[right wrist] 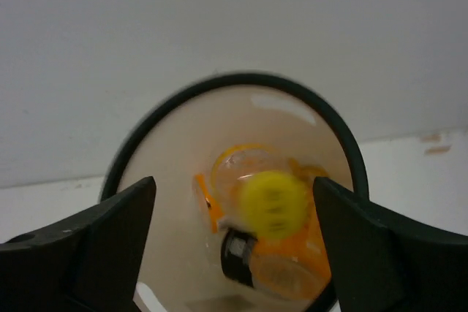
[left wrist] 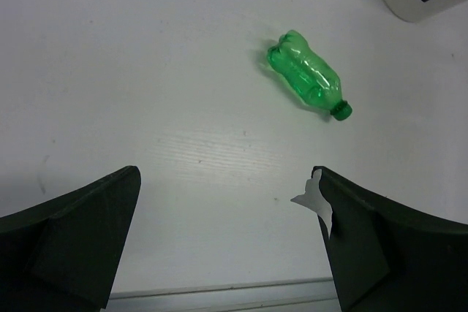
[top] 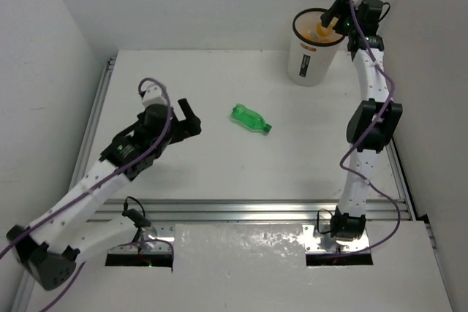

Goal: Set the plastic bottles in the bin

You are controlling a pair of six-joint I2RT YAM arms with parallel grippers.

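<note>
Item: bin (top: 310, 65), white with black rim, upright at the far right of the tabletop (top: 219, 78). Contents seen from the right wrist: a clear bottle with a yellow cap (right wrist: 274, 204), blurred, lying over orange bottles (right wrist: 289, 272) and one dark-banded piece; the count is not legible. Item: right gripper (right wrist: 234, 189), above the bin mouth, fingers spread to either side of the yellow cap without touching it, holding nothing. Item: green bottle (top: 250, 119), the only bottle on the tabletop, lying on its side near the middle with its cap toward the right and the near edge, well apart from both grippers. Item: left gripper (left wrist: 225, 180), wide and empty, high over the tabletop and pointed at the green bottle (left wrist: 306, 74), which sits ahead and to the right of its centreline. Status, by judgement: one bottle outstanding. Hazards: the green bottle is round and light, so one finger touching first would likely roll or skid it away. It lies oblique to the jaws, so closing without turning the wrist may pinch the tapered neck and squirt it out. The right arm, close over the rim (right wrist: 241, 77), could clip and topple the bin.
</note>
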